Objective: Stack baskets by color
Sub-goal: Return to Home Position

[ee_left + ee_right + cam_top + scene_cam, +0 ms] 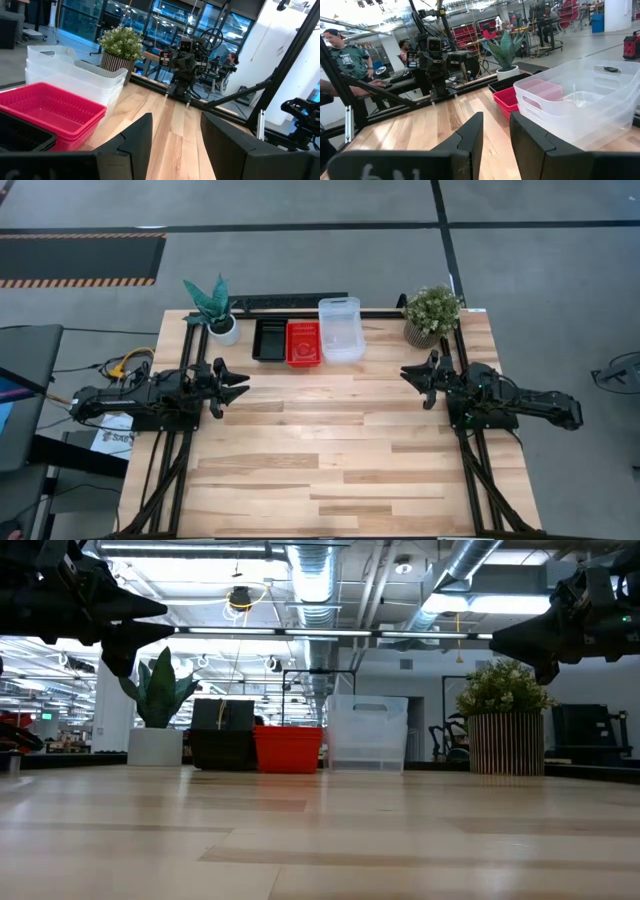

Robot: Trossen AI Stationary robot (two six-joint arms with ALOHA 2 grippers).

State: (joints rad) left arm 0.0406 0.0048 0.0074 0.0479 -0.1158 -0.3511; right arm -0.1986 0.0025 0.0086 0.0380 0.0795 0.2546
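Three stacks stand side by side at the far edge of the table: black baskets, red baskets and clear baskets, each colour nested on its own. No basket lies loose, so sorting looks finished, and the step in hand seems to be parking the arms. Left gripper hovers at the left side, jaws apart and empty, well apart from the black baskets. Right gripper hovers at the right side, jaws parted and empty, nearer the clear baskets but not touching them. Next move likely calls only for settling both arms to rest, with no grasp.
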